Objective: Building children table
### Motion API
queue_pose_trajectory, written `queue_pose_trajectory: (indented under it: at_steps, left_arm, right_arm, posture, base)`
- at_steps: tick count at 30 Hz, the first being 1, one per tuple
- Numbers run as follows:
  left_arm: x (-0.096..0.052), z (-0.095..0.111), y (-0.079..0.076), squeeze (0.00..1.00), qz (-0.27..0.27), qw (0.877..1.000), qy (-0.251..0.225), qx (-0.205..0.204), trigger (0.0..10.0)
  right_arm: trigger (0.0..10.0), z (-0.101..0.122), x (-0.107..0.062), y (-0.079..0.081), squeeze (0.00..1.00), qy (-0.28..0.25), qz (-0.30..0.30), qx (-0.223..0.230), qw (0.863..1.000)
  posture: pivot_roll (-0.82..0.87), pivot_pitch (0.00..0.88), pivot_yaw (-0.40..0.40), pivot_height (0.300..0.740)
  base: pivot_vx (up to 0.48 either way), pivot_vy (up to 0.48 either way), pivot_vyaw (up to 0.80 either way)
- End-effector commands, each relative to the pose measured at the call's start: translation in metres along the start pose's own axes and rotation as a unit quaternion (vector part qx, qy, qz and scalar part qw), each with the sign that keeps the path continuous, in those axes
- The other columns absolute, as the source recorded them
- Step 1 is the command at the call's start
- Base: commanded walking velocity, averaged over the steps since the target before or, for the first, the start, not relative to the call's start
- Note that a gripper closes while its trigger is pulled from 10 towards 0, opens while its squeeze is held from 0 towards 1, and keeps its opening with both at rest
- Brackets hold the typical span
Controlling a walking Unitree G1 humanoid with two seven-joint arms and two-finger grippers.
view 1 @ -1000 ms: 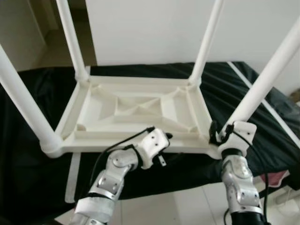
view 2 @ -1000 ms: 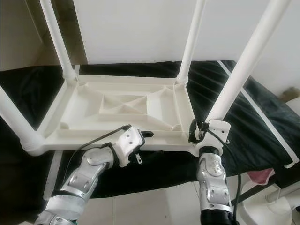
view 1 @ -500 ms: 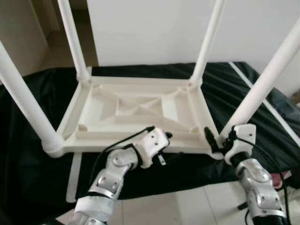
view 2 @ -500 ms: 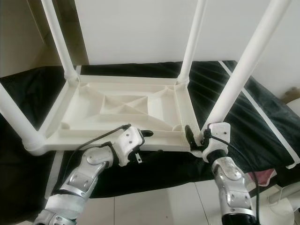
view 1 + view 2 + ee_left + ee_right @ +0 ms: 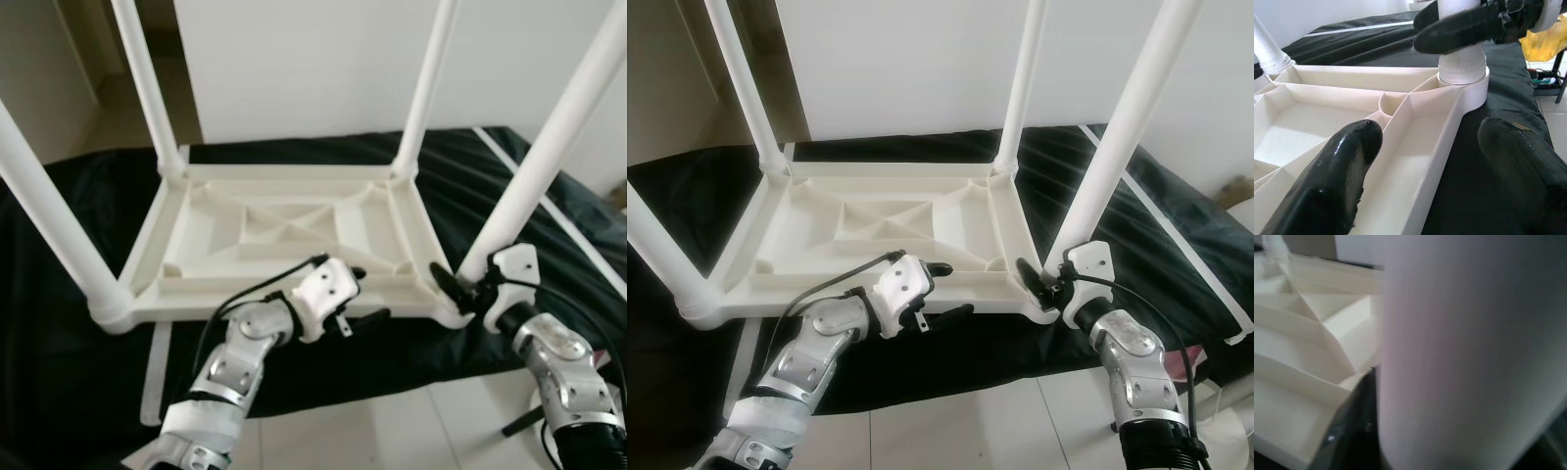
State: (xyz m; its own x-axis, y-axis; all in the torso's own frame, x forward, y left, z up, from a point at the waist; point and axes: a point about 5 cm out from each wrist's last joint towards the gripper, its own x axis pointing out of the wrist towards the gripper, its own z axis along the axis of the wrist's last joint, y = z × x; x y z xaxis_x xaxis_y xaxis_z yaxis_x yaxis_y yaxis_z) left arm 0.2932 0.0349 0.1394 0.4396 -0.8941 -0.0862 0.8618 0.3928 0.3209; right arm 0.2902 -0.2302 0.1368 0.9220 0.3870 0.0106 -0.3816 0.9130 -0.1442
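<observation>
On the black cloth: the upturned table top (image 5: 284, 235) is lying with four legs standing up.
Left gripper (image 5: 364, 294): spread wide, straddling the near rim, gripping nothing.
Right gripper (image 5: 453, 291): pressing at the near-right leg (image 5: 529, 186); closure unclear.
Doing it well: steadying the rim while seating that leg squarely.

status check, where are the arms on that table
Left end effector open, straddling near rim of upturned white table. Right end effector at base of near right leg, grip unclear. Nothing in the way.
</observation>
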Motion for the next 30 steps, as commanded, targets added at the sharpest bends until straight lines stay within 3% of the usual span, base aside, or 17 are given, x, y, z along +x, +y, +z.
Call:
queue_pose_trajectory:
  at_steps: [1,6,7,8,15,22,23,26,28,29,30]
  left_arm:
    - [0.002,-0.002,0.001,0.0,0.022,1.0,0.005,0.001,10.0]
    - [0.005,-0.003,-0.001,0.0,0.018,1.0,0.005,0.001,10.0]
    - [0.007,-0.003,-0.001,0.0,0.017,1.0,0.005,0.0,10.0]
    - [0.008,-0.004,-0.001,0.0,0.018,1.0,0.007,-0.001,10.0]
    - [0.007,-0.006,-0.002,0.0,0.02,1.0,0.012,-0.001,10.0]
    - [0.003,-0.009,-0.003,0.0,0.025,1.0,0.015,-0.003,10.0]
    - [0.004,-0.007,-0.003,0.0,0.024,1.0,0.009,-0.005,10.0]
    - [0.004,-0.006,-0.003,0.0,0.024,1.0,0.006,-0.006,10.0]
    - [0.005,-0.005,-0.003,0.0,0.025,1.0,0.004,-0.007,10.0]
    - [0.005,-0.005,-0.003,0.0,0.025,1.0,0.004,-0.007,10.0]
    - [0.005,-0.006,-0.002,0.0,0.027,1.0,0.008,-0.007,10.0]
  right_arm:
    - [0.0,-0.003,0.0,0.004,0.0,0.007,0.017,-0.003,1.0]
    - [0.0,-0.008,-0.005,0.004,0.0,0.015,0.022,0.001,1.0]
    - [2.5,-0.011,-0.006,0.004,0.0,0.023,0.017,-0.001,1.0]
    - [10.0,-0.013,-0.004,0.003,0.0,0.036,0.001,-0.001,0.999]
    - [10.0,-0.012,-0.002,0.002,0.0,0.03,-0.038,-0.002,0.999]
    - [10.0,-0.011,0.002,0.007,0.0,0.015,-0.141,0.035,0.989]
    - [10.0,-0.01,0.005,0.009,0.0,0.011,-0.188,0.059,0.98]
    - [10.0,-0.01,0.006,0.011,0.0,0.01,-0.207,0.07,0.976]
    - [10.0,-0.011,0.011,0.015,0.0,0.009,-0.262,0.102,0.96]
    - [10.0,-0.011,0.011,0.015,0.0,0.009,-0.262,0.102,0.96]
    - [10.0,-0.012,0.015,0.02,0.0,0.009,-0.307,0.127,0.943]
  posture:
    - [0.02,0.0,-0.001,0.74]
    - [0.01,0.0,-0.005,0.74]
    - [0.01,0.0,-0.005,0.74]
    - [0.0,0.0,-0.007,0.74]
    - [0.01,0.0,-0.009,0.74]
    - [0.02,0.0,-0.019,0.74]
    - [0.02,0.0,-0.02,0.74]
    - [0.02,0.0,-0.021,0.74]
    - [0.03,0.0,-0.031,0.74]
    - [0.03,0.0,-0.031,0.74]
    - [0.03,0.0,-0.029,0.74]
  base:
    - [0.0,0.0,0.0]
    - [0.0,0.0,0.0]
    - [0.0,0.0,0.0]
    - [0.0,0.0,0.0]
    - [0.0,0.0,0.0]
    - [0.0,0.0,0.0]
    - [0.0,0.0,0.0]
    - [0.0,0.0,0.0]
    - [0.0,0.0,0.0]
    - [0.0,0.0,0.0]
    - [0.0,0.0,0.0]
